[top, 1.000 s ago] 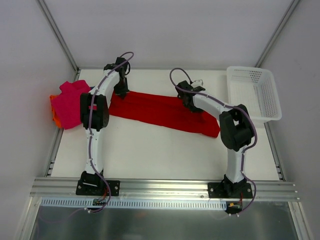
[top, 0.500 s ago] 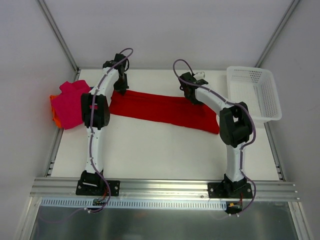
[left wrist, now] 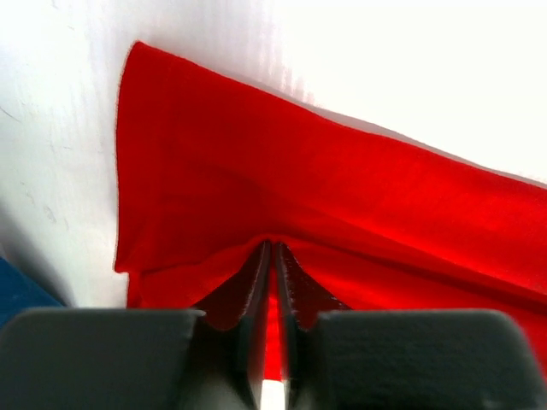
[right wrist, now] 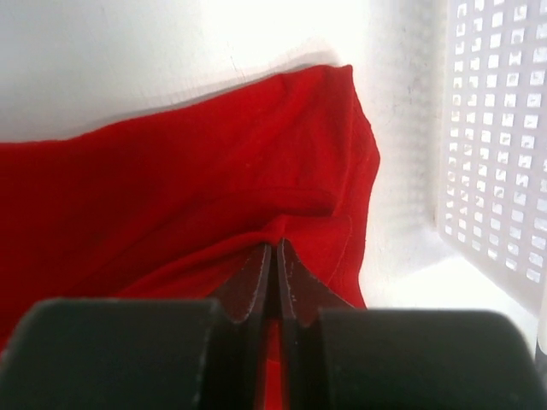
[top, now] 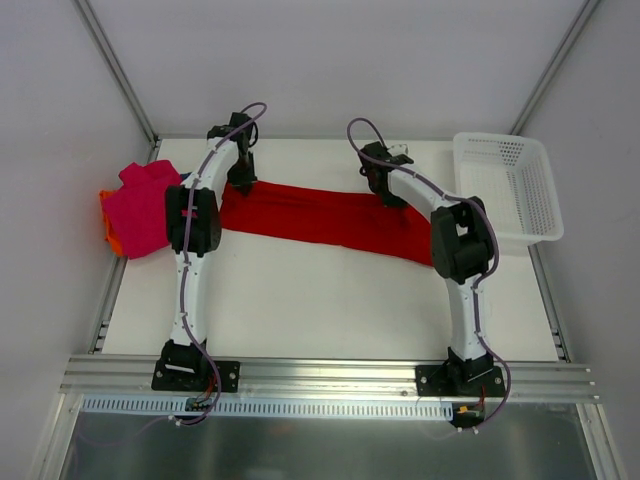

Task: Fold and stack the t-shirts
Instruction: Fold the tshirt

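The bright red t-shirt [top: 320, 220] lies as a long folded band across the middle of the table. My left gripper [top: 243, 182] is shut on a pinch of cloth near its left end [left wrist: 274, 249], and the red cloth [left wrist: 325, 196] spreads away from the fingertips. My right gripper [top: 391, 194] is shut on a fold near the right end [right wrist: 276, 246], close to the shirt's hem [right wrist: 359, 171]. The magenta-pink t-shirt [top: 142, 205] lies folded at the left table edge on top of the orange one [top: 110, 236]. A dark blue patch [left wrist: 21, 295] shows in the left wrist view's lower left corner.
A white mesh basket [top: 505, 185] stands at the back right, its wall [right wrist: 496, 145] close beside the red shirt's right end. Bare white tabletop [top: 320, 300] stretches between the red band and the arm bases. Grey walls close in the back and sides.
My right gripper has moved towards the back of the table, drawing its part of the red shirt with it. The left gripper has hardly shifted.
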You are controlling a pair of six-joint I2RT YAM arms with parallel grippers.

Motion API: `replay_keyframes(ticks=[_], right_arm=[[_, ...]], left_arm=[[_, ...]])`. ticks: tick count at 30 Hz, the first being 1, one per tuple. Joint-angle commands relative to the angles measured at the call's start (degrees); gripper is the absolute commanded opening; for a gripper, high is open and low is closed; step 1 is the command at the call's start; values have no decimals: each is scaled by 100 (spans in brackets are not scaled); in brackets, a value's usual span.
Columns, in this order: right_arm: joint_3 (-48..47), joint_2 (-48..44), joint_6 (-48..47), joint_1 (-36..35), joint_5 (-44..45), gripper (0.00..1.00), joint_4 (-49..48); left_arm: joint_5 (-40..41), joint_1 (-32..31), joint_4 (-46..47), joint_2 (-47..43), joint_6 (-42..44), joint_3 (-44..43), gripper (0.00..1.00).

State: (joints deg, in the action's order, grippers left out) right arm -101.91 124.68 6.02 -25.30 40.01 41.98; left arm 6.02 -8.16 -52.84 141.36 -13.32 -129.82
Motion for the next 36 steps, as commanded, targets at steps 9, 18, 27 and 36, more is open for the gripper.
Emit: replay_keyframes(ticks=[9,18,27,36], right_arm=[[-927,162,-320,174,376,99,241],[10,-1215,-426,69,719,100,-154],[1217,-1948,-58,-388,727,99,-419],[1718,-2062,232,-669,692,88,-410]], left_arm=[[171,96,45,-204,-65,-483,99],[619,-220,230,-1452,-65,130,99],[110,-537,441,-1770,-180,1388,99],[-373,-476,432,-847,-188,1011,87]])
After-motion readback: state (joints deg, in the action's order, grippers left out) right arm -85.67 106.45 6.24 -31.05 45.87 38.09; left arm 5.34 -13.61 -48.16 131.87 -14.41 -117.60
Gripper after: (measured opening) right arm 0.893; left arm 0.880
